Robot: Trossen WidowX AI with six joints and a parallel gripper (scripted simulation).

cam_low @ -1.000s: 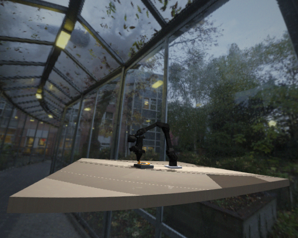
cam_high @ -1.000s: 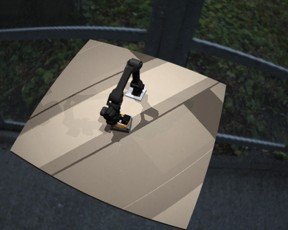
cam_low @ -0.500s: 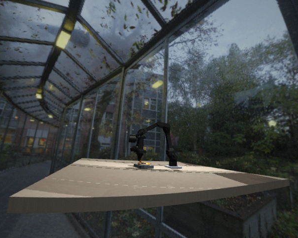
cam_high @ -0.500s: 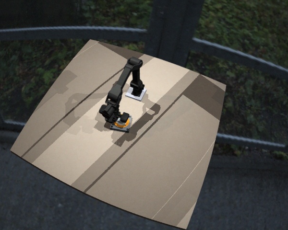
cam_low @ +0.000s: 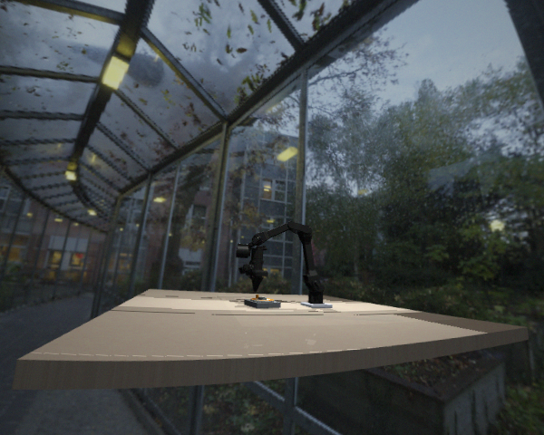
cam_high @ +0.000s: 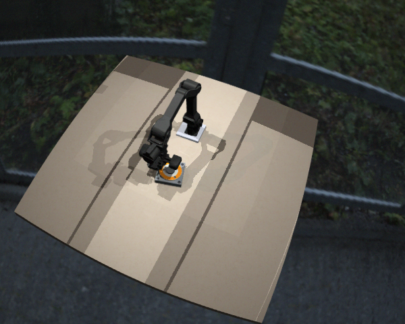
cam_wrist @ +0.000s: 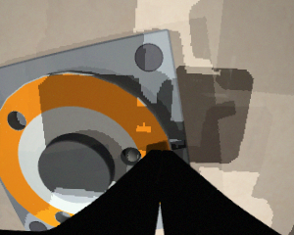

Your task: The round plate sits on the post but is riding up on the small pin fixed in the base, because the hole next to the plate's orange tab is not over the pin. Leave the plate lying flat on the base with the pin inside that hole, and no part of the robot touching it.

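A tan table [cam_high: 209, 223] with darker bands stands in a glass-roofed walkway, dim trees and railings beyond it. Near its middle lies a square grey base [cam_high: 170, 175], a dark round hole in the corner seen in the wrist view. On the base sits the round plate [cam_wrist: 29, 157]: a broad orange ring around a pale inner band, with the grey post [cam_wrist: 75, 164] rising through its centre. Small dark holes pierce the ring, one [cam_wrist: 17, 119] at its left edge and another [cam_wrist: 130, 155] close by the fingertips; a brighter orange mark [cam_wrist: 145, 125] shows on the ring just above that second hole. Whether the plate lies flat cannot be told. The gripper [cam_wrist: 159, 152] points down over the plate's right rim, its black fingers pressed together with nothing between them.
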